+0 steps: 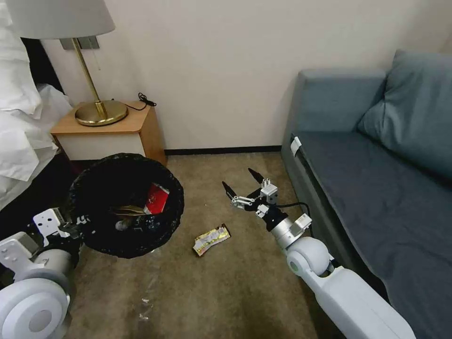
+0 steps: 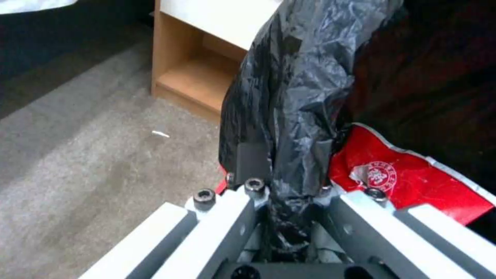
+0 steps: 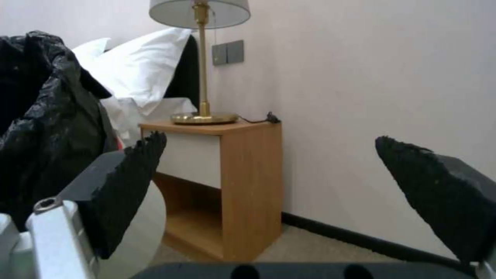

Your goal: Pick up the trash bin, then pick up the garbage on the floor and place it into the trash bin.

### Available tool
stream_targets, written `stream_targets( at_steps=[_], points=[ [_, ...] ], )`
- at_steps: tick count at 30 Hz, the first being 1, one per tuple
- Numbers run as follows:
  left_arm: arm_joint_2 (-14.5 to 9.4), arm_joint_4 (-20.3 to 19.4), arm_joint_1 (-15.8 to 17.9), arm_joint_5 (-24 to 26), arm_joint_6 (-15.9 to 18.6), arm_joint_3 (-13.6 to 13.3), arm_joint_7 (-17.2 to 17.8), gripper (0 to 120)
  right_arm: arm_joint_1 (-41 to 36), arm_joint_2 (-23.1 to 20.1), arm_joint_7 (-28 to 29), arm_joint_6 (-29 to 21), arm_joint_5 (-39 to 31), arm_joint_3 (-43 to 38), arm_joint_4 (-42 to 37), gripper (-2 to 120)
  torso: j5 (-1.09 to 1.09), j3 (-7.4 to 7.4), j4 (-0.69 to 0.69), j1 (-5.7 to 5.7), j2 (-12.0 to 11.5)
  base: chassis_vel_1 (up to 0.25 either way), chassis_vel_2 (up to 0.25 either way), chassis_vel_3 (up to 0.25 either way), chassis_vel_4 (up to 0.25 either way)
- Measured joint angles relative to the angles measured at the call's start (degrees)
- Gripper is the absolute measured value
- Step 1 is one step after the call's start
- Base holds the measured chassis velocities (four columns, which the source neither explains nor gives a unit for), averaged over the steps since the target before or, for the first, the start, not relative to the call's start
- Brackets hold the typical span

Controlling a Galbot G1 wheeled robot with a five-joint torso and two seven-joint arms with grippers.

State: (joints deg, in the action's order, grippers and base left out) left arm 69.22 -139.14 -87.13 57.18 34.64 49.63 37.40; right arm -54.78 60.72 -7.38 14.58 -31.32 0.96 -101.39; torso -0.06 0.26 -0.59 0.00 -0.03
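Tan carpet [image 1: 226, 292] covers the floor of a bedroom, with a wooden nightstand [image 1: 113, 134] against the far wall on the left, a brass lamp [image 1: 96, 101] standing on it, white bedding [image 1: 21, 122] at the left edge and a blue-grey sofa [image 1: 376, 179] along the right side.

On the near left, the left gripper [image 2: 289, 182] is clenched on the rim of the trash bin [image 1: 127, 207], its fingers [image 2: 250, 161] pinching the crinkled black bag liner [image 2: 300, 89] folded over the edge. The bin hangs off the floor, tipped so its mouth faces the camera. Inside it lies a red wrapper [image 1: 157, 197], touching the liner, with a tan paper bag [image 1: 127, 210] just beside it; what may be a bottle lies lower in the bin, too dark to tell.

One piece of garbage is on the carpet: a yellowish-silver wrapper [image 1: 212, 239], lying flat between the bin and the right arm.

The right gripper [image 1: 243, 183] hovers above the floor to the right of the bin and just beyond the wrapper, its dark-padded fingers [image 3: 439, 190] spread wide apart and holding nothing. It points toward the far wall and the nightstand.
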Motion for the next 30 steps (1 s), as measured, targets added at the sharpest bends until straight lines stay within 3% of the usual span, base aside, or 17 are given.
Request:
stream_targets(
  at_steps=[24, 26, 30],
  points=[
    [-0.2, 0.6, 0.7, 0.2, 0.0, -0.3, 0.0, 0, 0.7, -1.3, 0.0, 4.1, 5.4, 2.4, 3.6, 100, 0.01, 0.00, -0.01, 0.00, 0.0, -0.105, 0.100, 0.101, -0.101],
    [-0.3, 0.7, 0.8, 0.2, 0.0, -0.5, 0.0, 0, 2.3, -3.6, -3.5, 4.4, 10.7, 3.5, 6.2, 100, 0.00, 0.00, -0.02, 0.00, 0.0, -0.021, 0.015, 0.035, -0.003],
    [-0.4, 0.9, 1.0, 0.2, 0.0, -0.6, -0.2, 0, 5.6, -5.9, -8.1, 4.1, 13.2, 5.7, 9.7, 100, 0.01, 0.00, -0.02, 0.00, 0.0, 0.000, 0.000, 0.000, 0.000]
  ],
)
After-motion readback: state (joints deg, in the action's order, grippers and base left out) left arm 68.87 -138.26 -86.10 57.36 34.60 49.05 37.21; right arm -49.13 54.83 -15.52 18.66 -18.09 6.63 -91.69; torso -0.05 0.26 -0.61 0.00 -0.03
